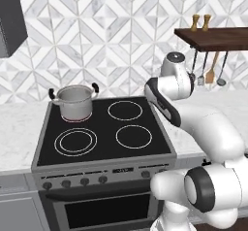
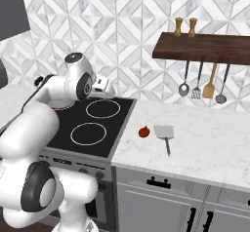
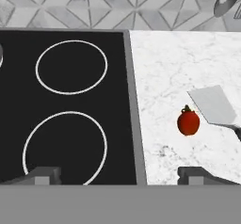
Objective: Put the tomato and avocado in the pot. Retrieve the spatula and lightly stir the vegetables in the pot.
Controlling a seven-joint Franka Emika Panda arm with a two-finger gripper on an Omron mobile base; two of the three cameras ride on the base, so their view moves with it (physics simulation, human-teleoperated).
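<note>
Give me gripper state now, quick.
Gripper: open, holding nothing, above the stove edge with the tomato on the counter ahead.

Even, bright, rendered light is seen throughout; shadows are faint. A soft sheen is carried by the pot (image 1: 75,101). Slight coarse pixelation is noticed; edges stay undistorted.

1. I see a backsplash wall (image 2: 127,36) tiled in grey-and-white geometric marble.
2. A black four-ring cooktop (image 1: 104,130) sits over an oven (image 1: 104,210) with a row of knobs.
3. White marble counter (image 2: 205,148) runs right of it, above grey cabinet drawers (image 2: 161,197) with black handles.
4. A dark wooden shelf (image 2: 202,47) holds two shakers (image 2: 185,26); ladles and utensils (image 2: 202,85) hang beneath.
</note>
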